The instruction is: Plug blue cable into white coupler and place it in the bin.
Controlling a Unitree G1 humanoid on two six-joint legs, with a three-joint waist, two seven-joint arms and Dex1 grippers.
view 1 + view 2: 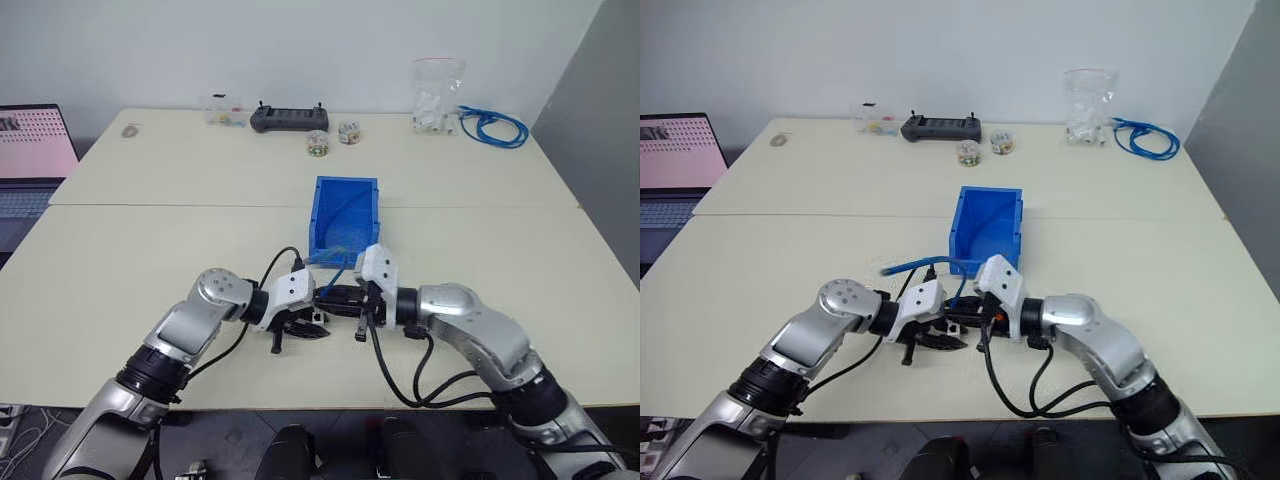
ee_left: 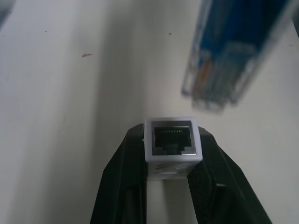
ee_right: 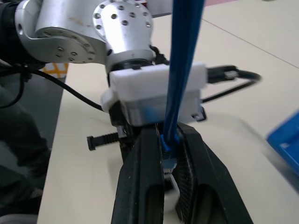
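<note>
Two hands clenched: left hand (image 2: 170, 186) pins stiff, light white coupler (image 2: 172, 145), right hand (image 3: 170, 175) nips floppy blue cable (image 3: 183, 65) just behind plug—I'd keep grip there.

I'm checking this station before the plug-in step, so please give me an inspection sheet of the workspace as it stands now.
Surface: cream table, two tops joined by a seam.
Job's things: white coupler held with its socket facing out; blue cable with its clear plug near the socket, not yet inserted; blue bin just beyond the grippers.
Clutter: black controller, two small jars, small clear box, clear bag along the far edge.
Grippers: left gripper shut on the coupler; right gripper shut on the cable.
Cables: coiled blue cable bundle at the far right.
Surroundings: laptop at left, white wall behind.
</note>
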